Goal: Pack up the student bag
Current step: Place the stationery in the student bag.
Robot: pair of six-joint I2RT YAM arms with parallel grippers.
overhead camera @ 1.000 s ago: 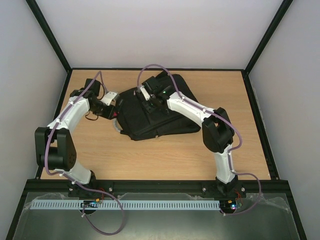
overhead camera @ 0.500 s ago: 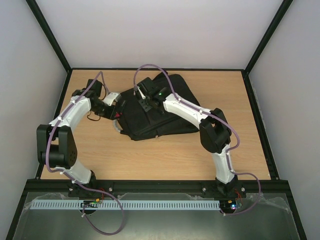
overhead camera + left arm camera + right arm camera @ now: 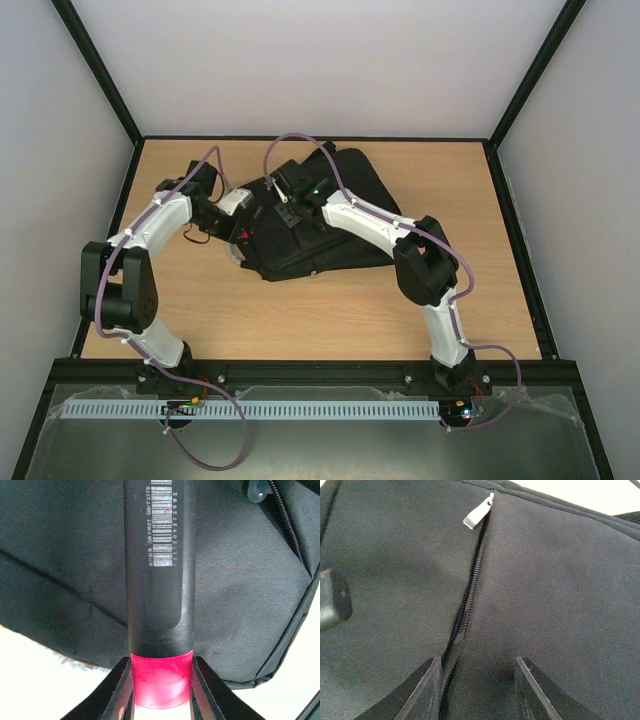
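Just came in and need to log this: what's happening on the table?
Two robot arms are packing a black backpack lying on the table. The left gripper holds a black tube by its pink end, over the bag. The right gripper is down at the bag, fingers apart astride its zip.

Black backpack [image 3: 560,605] fabric fills nearly the whole view. Zip [image 3: 470,587] runs from top-centre down to btm, ending just inside the view-left finger. Silver pull tab [image 3: 478,514] at its top end. Two black fingers [image 3: 426,692] stand apart at btm w/ fabric btwn. Blurry dark-grey object [image 3: 332,597] at left edge, can't ID. Pale tabletop [image 3: 590,492] top right.
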